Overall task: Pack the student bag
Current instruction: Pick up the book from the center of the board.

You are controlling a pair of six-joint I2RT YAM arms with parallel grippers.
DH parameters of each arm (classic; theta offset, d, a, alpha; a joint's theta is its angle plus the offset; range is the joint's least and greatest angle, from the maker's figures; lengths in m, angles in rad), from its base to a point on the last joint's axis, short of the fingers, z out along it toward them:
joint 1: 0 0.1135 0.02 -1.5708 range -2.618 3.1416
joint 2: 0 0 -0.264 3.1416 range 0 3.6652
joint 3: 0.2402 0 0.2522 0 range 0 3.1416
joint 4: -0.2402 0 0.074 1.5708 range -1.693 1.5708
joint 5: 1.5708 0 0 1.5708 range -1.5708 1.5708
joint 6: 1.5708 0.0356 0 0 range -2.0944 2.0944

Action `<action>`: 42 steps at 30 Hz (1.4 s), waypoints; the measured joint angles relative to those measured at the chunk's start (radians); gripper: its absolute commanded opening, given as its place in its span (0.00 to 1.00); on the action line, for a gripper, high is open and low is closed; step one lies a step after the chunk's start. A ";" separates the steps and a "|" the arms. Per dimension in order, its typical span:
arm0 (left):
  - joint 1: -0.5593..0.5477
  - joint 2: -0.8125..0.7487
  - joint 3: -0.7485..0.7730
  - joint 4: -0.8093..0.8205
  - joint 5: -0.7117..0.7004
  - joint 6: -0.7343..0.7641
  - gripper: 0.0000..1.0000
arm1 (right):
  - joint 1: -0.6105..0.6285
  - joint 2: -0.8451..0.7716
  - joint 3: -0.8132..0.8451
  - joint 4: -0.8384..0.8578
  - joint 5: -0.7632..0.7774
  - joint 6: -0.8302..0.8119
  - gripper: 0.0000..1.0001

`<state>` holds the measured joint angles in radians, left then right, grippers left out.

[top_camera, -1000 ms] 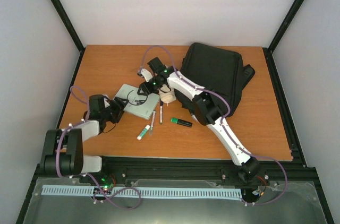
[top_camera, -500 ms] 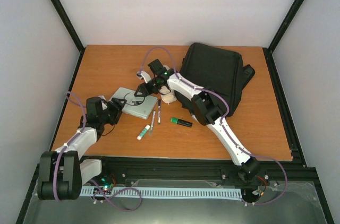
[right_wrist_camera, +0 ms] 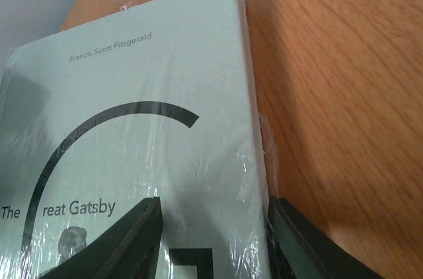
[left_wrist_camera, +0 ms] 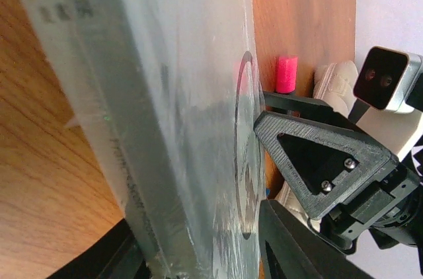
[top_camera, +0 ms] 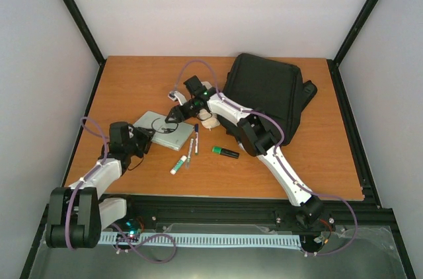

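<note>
Black fabric marked the student bag (top_camera: 264, 90), seen from above at the far right of the wooden table (top_camera: 132, 80), well apart from the book (top_camera: 165, 132). Compared with a second earlier, the left gripper had barely moved. The left gripper (top_camera: 148, 135) was still at the book's near left edge, and the book had been shifted slightly leftward. The right gripper (top_camera: 174, 114) was placed at the far edge, as before. Two pens (top_camera: 190, 149), a glue stick (top_camera: 177, 164) and a green highlighter (top_camera: 225, 152) lay just beside the book.

From the left wrist, the plastic-wrapped book was seen edge-on, pinched between the half-closed dark fingers (left_wrist_camera: 291, 246). Its spine print was too blurred to be read. The right gripper was seen clamped on the opposite end.

From the right wrist, "Francis Scott Fitzgerald" and "The Great Gatsby" could be read, the G being drawn as a large ring. The book's edge was held between the partly closed fingers (right_wrist_camera: 132, 239).
</note>
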<state>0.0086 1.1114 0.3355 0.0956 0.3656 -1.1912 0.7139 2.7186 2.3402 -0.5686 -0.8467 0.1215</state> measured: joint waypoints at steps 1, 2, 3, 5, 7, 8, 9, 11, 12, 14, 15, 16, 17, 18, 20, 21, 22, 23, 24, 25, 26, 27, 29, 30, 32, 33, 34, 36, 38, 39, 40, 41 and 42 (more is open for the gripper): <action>0.000 -0.003 0.000 -0.008 -0.006 -0.004 0.38 | 0.000 0.000 0.000 -0.002 -0.003 0.000 0.45; 0.000 -0.006 0.000 -0.015 -0.011 -0.008 0.35 | 0.001 0.000 0.000 -0.002 -0.004 0.000 0.45; 0.000 -0.010 0.000 -0.023 -0.016 -0.010 0.33 | 0.002 0.000 0.000 -0.004 -0.006 0.000 0.45; 0.000 -0.022 0.000 -0.041 -0.027 -0.016 0.25 | 0.004 0.000 0.000 -0.007 -0.010 0.000 0.46; 0.000 -0.031 0.000 -0.053 -0.036 -0.024 0.17 | 0.006 0.000 0.000 -0.009 -0.012 0.002 0.47; 0.000 -0.035 0.000 -0.052 -0.037 -0.033 0.14 | 0.006 0.000 0.000 -0.010 -0.013 0.003 0.48; 0.000 -0.043 0.000 -0.045 -0.037 -0.043 0.10 | 0.006 0.000 0.000 -0.009 -0.015 0.005 0.48; 0.000 -0.061 0.000 -0.044 -0.041 -0.055 0.05 | 0.006 -0.001 0.000 -0.010 -0.020 0.007 0.50; 0.000 -0.064 0.000 -0.050 -0.042 -0.057 0.03 | 0.006 -0.001 0.000 -0.010 -0.022 0.008 0.52; 0.000 -0.076 0.000 -0.059 -0.043 -0.058 0.01 | 0.006 -0.001 0.003 -0.014 -0.027 0.008 0.56; 0.000 -0.088 0.000 -0.069 -0.044 -0.058 0.01 | 0.006 -0.001 0.007 -0.023 -0.029 0.005 0.57; 0.000 -0.103 0.000 -0.080 -0.046 -0.058 0.01 | 0.006 -0.001 0.011 -0.033 -0.032 0.003 0.58; 0.000 -0.123 0.003 -0.101 -0.047 -0.056 0.01 | 0.006 -0.003 0.015 -0.045 -0.035 -0.001 0.59; -0.001 -0.141 0.005 -0.117 -0.048 -0.052 0.01 | 0.005 -0.010 0.015 -0.060 -0.037 -0.002 0.60; -0.003 -0.182 0.026 -0.182 -0.050 -0.023 0.01 | -0.003 -0.026 0.013 -0.105 -0.037 -0.005 0.61; -0.005 -0.204 0.042 -0.216 -0.054 -0.002 0.01 | -0.007 -0.037 0.010 -0.125 -0.037 -0.007 0.62; -0.005 -0.218 0.057 -0.238 -0.057 0.014 0.01 | -0.015 -0.051 0.007 -0.145 -0.036 -0.010 0.63; -0.005 -0.232 0.077 -0.257 -0.059 0.034 0.01 | -0.029 -0.071 0.001 -0.164 -0.037 -0.017 0.64; -0.005 -0.243 0.105 -0.277 -0.061 0.058 0.01 | -0.045 -0.096 -0.002 -0.181 -0.037 -0.024 0.65; -0.005 -0.246 0.134 -0.288 -0.061 0.079 0.01 | -0.061 -0.120 -0.005 -0.194 -0.037 -0.032 0.65; -0.005 -0.247 0.159 -0.292 -0.061 0.097 0.01 | -0.083 -0.156 -0.010 -0.208 -0.037 -0.045 0.65; -0.005 -0.246 0.183 -0.293 -0.058 0.116 0.01 | -0.103 -0.188 -0.015 -0.216 -0.038 -0.054 0.66; -0.005 -0.242 0.221 -0.291 -0.047 0.145 0.01 | -0.153 -0.288 -0.041 -0.227 -0.048 -0.076 0.66; -0.005 -0.239 0.236 -0.288 -0.037 0.158 0.01 | -0.175 -0.337 -0.054 -0.233 -0.055 -0.086 0.66; -0.005 -0.231 0.254 -0.280 -0.012 0.177 0.01 | -0.225 -0.438 -0.071 -0.248 -0.071 -0.111 0.66; -0.005 -0.224 0.261 -0.275 0.003 0.188 0.01 | -0.250 -0.490 -0.082 -0.255 -0.081 -0.127 0.66; -0.005 -0.212 0.265 -0.266 0.021 0.195 0.01 | -0.270 -0.537 -0.103 -0.255 -0.087 -0.139 0.66; -0.006 -0.176 0.270 -0.237 0.057 0.203 0.01 | -0.307 -0.628 -0.168 -0.257 -0.093 -0.156 0.66; -0.014 -0.123 0.270 -0.191 0.095 0.201 0.01 | -0.350 -0.720 -0.269 -0.254 -0.101 -0.169 0.66; -0.027 -0.092 0.270 -0.164 0.111 0.200 0.01 | -0.372 -0.761 -0.323 -0.253 -0.106 -0.175 0.67; -0.045 -0.069 0.269 -0.144 0.118 0.201 0.01 | -0.398 -0.803 -0.383 -0.251 -0.107 -0.184 0.67; -0.065 -0.057 0.269 -0.132 0.118 0.203 0.01 | -0.426 -0.840 -0.442 -0.246 -0.108 -0.191 0.67; -0.093 -0.050 0.269 -0.120 0.116 0.209 0.01 | -0.455 -0.878 -0.507 -0.242 -0.108 -0.199 0.67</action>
<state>-0.0841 1.0615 0.6048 -0.0246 0.4816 -0.9825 0.2584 1.8404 1.8336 -0.8108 -0.9543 -0.0772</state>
